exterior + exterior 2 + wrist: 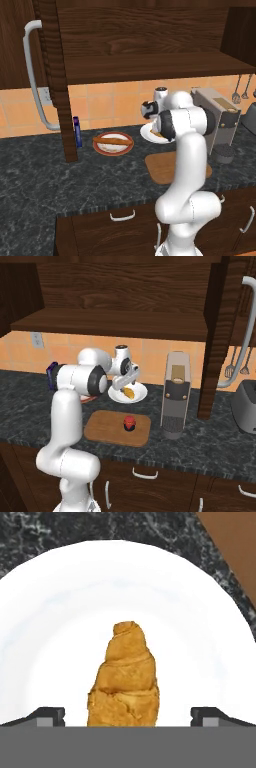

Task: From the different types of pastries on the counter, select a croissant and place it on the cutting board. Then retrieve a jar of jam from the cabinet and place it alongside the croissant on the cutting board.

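Observation:
The croissant (125,677), short and golden, lies on a white plate (60,627) on the counter (50,532). My gripper (128,717) is open just above it, one fingertip (47,716) on each side of the pastry's near end. From the right base view the gripper (126,387) hangs over the croissant (129,392) on the white plate (116,396). The cutting board (107,428) lies in front of that plate, and the jar of jam (129,423) stands on it. A long stick-shaped pastry (114,142) rests on a red-rimmed plate (100,148).
The cabinet (150,60) stands open above, its door and pale handle (34,75) swung out at the left. A slim blue bottle (77,131) stands by the door's edge. A coffee machine (175,396) is right of the board, a toaster (245,406) farther right.

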{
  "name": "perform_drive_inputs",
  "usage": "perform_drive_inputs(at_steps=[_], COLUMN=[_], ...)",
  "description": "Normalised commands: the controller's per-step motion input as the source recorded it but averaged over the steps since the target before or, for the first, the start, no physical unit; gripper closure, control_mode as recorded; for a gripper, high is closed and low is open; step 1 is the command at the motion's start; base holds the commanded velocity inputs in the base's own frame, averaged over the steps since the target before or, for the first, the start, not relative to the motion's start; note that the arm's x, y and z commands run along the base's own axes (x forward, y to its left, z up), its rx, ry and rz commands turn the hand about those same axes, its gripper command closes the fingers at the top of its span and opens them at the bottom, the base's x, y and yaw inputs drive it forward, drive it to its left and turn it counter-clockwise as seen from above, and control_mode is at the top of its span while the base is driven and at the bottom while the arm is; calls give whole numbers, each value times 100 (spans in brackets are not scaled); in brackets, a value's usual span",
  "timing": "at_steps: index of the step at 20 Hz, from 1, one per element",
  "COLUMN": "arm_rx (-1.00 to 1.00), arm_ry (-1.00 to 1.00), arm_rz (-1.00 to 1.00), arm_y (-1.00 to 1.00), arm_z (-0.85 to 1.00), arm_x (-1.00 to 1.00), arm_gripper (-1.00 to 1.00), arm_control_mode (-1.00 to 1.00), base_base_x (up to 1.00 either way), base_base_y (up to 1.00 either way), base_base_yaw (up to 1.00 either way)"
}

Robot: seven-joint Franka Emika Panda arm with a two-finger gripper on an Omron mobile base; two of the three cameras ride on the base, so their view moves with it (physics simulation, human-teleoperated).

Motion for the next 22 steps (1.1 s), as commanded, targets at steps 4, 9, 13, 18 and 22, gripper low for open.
perform_drive_inputs(at_steps=[4,9,13,18,22], arm_rx=[4,2,2,0,0], arm_ry=[11,4,0,-8,-12], arm_rz=[0,0,0,0,1], arm_y=[0,0,0,3,14], arm_z=[-43,-24,-13,13,9], arm_x=[0,-7,-33,-37,-40], arm_gripper=[-100,100,100,100,100], arm_control_mode=[-100,-100,-100,-100,-100], base_base_x=[0,0,0,0,0], base_base_y=[0,0,0,0,0], base_base_yaw=[0,0,0,0,0])
